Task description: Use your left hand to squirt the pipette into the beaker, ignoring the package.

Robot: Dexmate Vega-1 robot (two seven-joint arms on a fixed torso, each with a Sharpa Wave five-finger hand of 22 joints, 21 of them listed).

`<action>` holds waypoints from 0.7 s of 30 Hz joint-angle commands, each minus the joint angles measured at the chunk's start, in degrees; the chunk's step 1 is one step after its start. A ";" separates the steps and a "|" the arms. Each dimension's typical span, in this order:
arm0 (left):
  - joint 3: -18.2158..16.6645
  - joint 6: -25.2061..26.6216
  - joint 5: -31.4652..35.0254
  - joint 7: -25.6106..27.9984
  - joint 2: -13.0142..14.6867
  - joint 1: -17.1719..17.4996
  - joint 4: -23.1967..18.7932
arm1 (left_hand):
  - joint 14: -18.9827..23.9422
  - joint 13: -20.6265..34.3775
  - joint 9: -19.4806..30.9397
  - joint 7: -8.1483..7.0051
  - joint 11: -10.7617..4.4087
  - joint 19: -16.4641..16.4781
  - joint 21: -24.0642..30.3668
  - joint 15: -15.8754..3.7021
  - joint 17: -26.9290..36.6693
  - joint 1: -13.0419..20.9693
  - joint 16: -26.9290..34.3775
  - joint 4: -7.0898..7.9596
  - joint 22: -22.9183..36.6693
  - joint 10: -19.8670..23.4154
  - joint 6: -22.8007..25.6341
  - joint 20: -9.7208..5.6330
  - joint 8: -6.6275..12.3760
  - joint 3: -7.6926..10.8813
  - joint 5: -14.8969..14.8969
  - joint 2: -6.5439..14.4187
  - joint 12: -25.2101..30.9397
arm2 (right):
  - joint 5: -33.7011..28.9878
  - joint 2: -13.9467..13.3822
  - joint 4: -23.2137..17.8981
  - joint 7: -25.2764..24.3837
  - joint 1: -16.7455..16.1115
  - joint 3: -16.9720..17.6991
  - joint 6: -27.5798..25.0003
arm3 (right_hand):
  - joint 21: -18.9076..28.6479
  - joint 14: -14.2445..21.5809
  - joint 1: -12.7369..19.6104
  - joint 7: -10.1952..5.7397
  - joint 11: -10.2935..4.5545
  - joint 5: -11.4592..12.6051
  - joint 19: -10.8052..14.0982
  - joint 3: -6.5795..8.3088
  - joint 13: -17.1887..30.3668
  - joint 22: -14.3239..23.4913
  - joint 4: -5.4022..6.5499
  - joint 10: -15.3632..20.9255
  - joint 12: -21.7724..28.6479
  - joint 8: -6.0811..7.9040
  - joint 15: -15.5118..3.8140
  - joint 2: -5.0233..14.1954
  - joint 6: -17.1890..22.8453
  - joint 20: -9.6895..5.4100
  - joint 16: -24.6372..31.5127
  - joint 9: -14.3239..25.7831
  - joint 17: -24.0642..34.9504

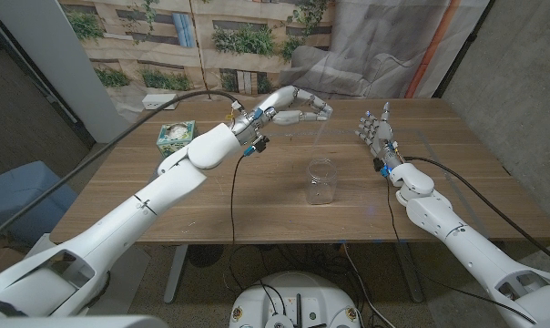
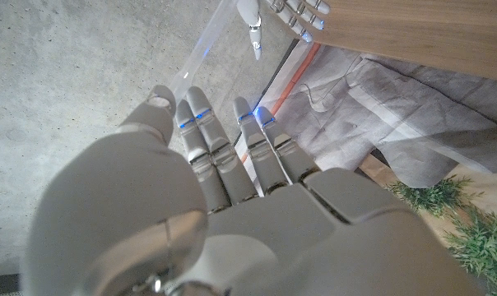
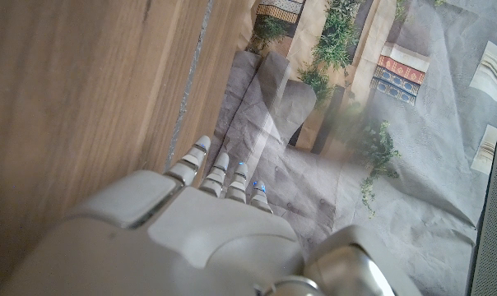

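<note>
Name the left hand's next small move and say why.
Probably bring the left hand toward the robot until the clear plastic pipette it holds hangs over the clear glass beaker. In the head view the hand is raised beyond the beaker, not above its mouth.

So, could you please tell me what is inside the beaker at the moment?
The beaker looks empty: the wooden table shows through its clear walls, with no visible liquid. A thin film at the bottom could not be ruled out. The left hand is raised beyond it, not over the opening.
</note>
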 commanded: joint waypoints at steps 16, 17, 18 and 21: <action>-4.22 -0.77 1.93 8.42 -1.31 0.45 3.41 | -0.22 0.12 0.14 -0.01 -0.28 0.31 -0.01 -8.03 -0.08 -0.51 -0.21 -0.29 0.12 -0.47 -0.21 0.35 0.20 0.63 0.18 0.21 0.29 | 0.01 -0.01 0.02 0.04 0.01 0.01 0.02 | -0.14 -0.41 0.00 -0.53 -0.14 0.24 0.42 -0.43 0.10 0.29 -0.04 0.09 0.31 0.20 -4.78 3.37 0.05 0.10 0.38 0.13 0.22; -4.25 -0.54 1.90 8.53 -1.30 0.49 3.62 | -0.20 0.13 0.14 0.02 -0.28 0.32 -0.01 -8.01 -0.07 -0.54 -0.20 -0.27 0.12 -0.47 -0.21 0.36 0.20 0.64 0.18 0.23 0.30 | 0.01 -0.01 0.02 0.04 0.01 0.01 0.01 | -0.14 -0.45 0.00 -0.56 -0.13 0.24 0.43 -0.43 0.10 0.29 -0.04 -0.15 0.21 0.16 -4.70 3.37 -0.03 0.12 0.36 0.13 0.22; -4.31 -0.42 1.84 8.82 -1.37 0.64 3.82 | -0.20 0.13 0.14 0.02 -0.28 0.29 -0.02 -8.03 -0.07 -0.54 -0.20 -0.27 0.12 -0.48 -0.22 0.33 0.21 0.67 0.18 0.26 0.30 | 0.01 -0.01 0.02 0.04 0.01 0.01 0.01 | -0.15 -0.44 0.00 -0.52 -0.57 0.24 0.39 -0.43 0.11 0.29 -0.04 0.18 0.35 0.17 -4.78 3.37 -0.02 0.13 0.37 0.13 0.22; -4.36 -0.28 1.88 9.40 -1.36 0.99 4.48 | -0.19 0.12 0.14 -0.10 -0.28 0.32 -0.01 -8.09 -0.07 -0.52 -0.19 -0.29 0.12 -0.52 -0.16 0.34 0.24 0.73 0.19 0.29 0.30 | 0.00 0.01 0.03 0.03 0.02 0.00 0.01 | -0.15 -0.48 0.01 -0.54 -0.46 0.24 0.42 -0.43 0.10 0.29 -0.05 -0.22 0.17 0.18 -4.78 3.35 -0.01 0.12 0.35 0.13 0.22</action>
